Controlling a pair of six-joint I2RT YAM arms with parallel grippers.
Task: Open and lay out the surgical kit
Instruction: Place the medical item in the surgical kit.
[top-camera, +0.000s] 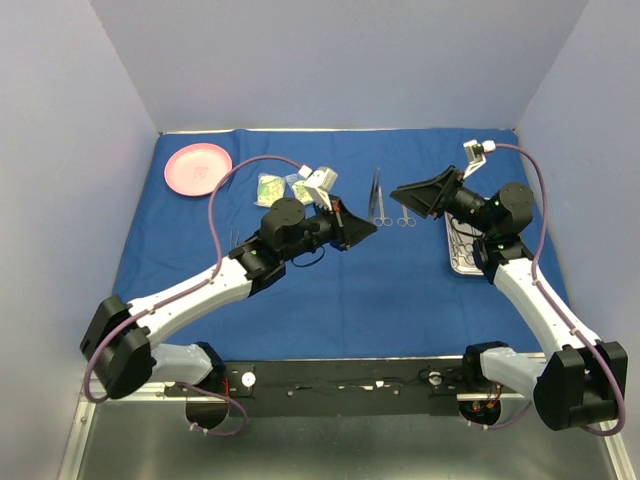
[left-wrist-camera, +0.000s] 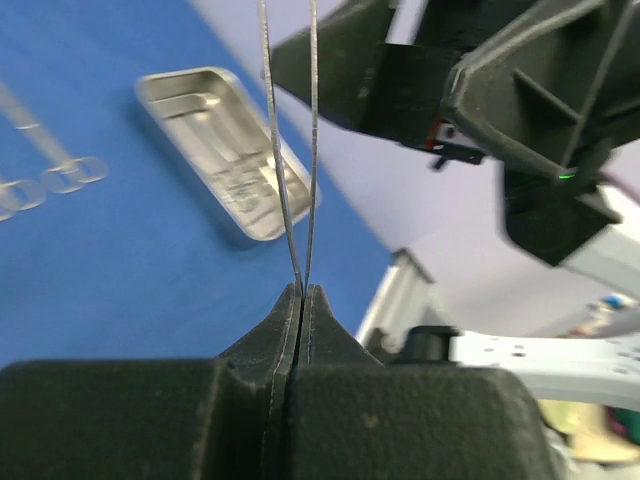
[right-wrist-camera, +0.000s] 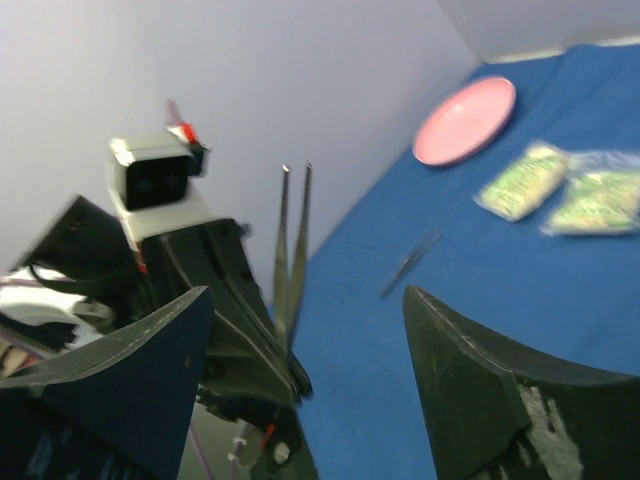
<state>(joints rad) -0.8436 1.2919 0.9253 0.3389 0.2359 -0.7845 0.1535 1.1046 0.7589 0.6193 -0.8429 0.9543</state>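
The left gripper (left-wrist-camera: 302, 295) pinches the tweezers (left-wrist-camera: 306, 250), their ends cut off ahead of it in its wrist view. The right gripper (right-wrist-camera: 307, 300), blurred, stands spread opposite.

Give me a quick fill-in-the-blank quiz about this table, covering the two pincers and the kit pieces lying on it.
1. The left pincer is shut on the ____.
2. The right pincer stands ____.
3. The plate near the far left corner is ____ in colour.
4. The steel tray rests on the ____ cloth.

Missing words: tweezers; open; pink; blue.
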